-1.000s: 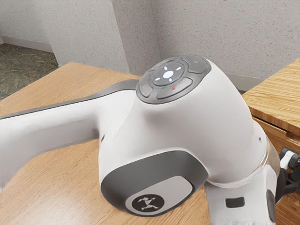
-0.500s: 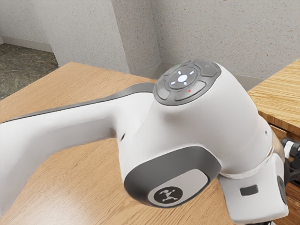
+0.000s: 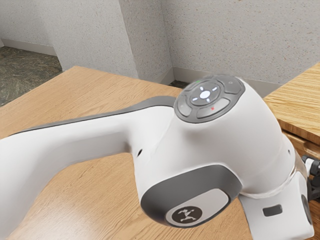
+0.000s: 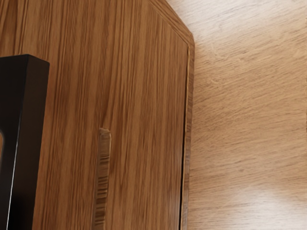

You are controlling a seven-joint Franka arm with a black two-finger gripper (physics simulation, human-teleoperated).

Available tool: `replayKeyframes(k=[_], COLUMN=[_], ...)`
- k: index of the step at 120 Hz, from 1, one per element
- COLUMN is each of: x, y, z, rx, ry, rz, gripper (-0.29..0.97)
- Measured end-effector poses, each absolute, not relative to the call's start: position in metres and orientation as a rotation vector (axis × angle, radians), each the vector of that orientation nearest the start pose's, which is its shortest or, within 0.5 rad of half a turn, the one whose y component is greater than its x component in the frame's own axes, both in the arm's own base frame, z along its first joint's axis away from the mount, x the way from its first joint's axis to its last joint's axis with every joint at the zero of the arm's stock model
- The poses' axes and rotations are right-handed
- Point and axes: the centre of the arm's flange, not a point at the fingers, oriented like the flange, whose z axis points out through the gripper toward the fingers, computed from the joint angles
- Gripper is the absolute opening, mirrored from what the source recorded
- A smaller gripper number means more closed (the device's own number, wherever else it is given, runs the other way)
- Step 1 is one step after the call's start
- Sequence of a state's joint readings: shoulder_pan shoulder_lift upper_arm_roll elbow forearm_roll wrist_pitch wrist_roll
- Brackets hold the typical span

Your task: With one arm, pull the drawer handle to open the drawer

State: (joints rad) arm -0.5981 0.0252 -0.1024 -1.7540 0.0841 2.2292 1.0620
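Observation:
A wooden cabinet stands at the exterior view's right edge. My big white arm reaches toward it and hides most of its front. The black gripper peeks out behind the wrist, close to the cabinet face. In the wrist view the drawer front is very near, with a slim wooden handle on it. A black part of my hand lies a short way beside the handle, apart from it. How far out the drawer stands is hidden.
The cabinet rests on a light wooden table, whose surface runs beside the drawer front. Speckled grey walls rise behind, with dark floor at the exterior view's left.
My arm has swung toward the exterior view's right and a little lower, bringing the hand closer to the cabinet. The cabinet has not visibly moved.

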Motion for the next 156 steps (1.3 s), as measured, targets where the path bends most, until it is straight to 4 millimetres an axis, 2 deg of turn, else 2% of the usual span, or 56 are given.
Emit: replayKeyframes(k=[11,26,51,78,86,97,117,124,133,143,147,149,152,156], x=[0.464,0.454,0.436,0.412,0.407,0.402,0.389,0.382,0.373,0.365,0.362,0.360,0.357,0.353], y=[-0.389,-0.388,-0.384,-0.374,-0.372,-0.365,-0.358,-0.356,-0.353,-0.351,-0.350,-0.350,-0.349,-0.347], z=[0.590,0.590,0.591,0.592,0.589,0.589,0.586,0.586,0.588,0.591,0.592,0.592,0.591,0.591], rx=[-1.826,-1.836,-1.852,-1.857,-1.864,-1.873,-1.891,-1.895,-1.890,-1.891,-1.891,-1.889,-1.890,-1.889], ry=[2.284,2.292,2.304,2.305,2.306,2.293,2.291,2.294,2.295,2.295,2.294,2.294,2.296,2.298], rz=[-0.632,-0.607,-0.560,-0.520,-0.508,-0.490,-0.449,-0.440,-0.434,-0.430,-0.430,-0.428,-0.424,-0.422], gripper=[0.71,0.79,0.80,0.61,0.67,0.59,0.62,0.51,0.51,0.32,0.32,0.40,0.42,0.35])
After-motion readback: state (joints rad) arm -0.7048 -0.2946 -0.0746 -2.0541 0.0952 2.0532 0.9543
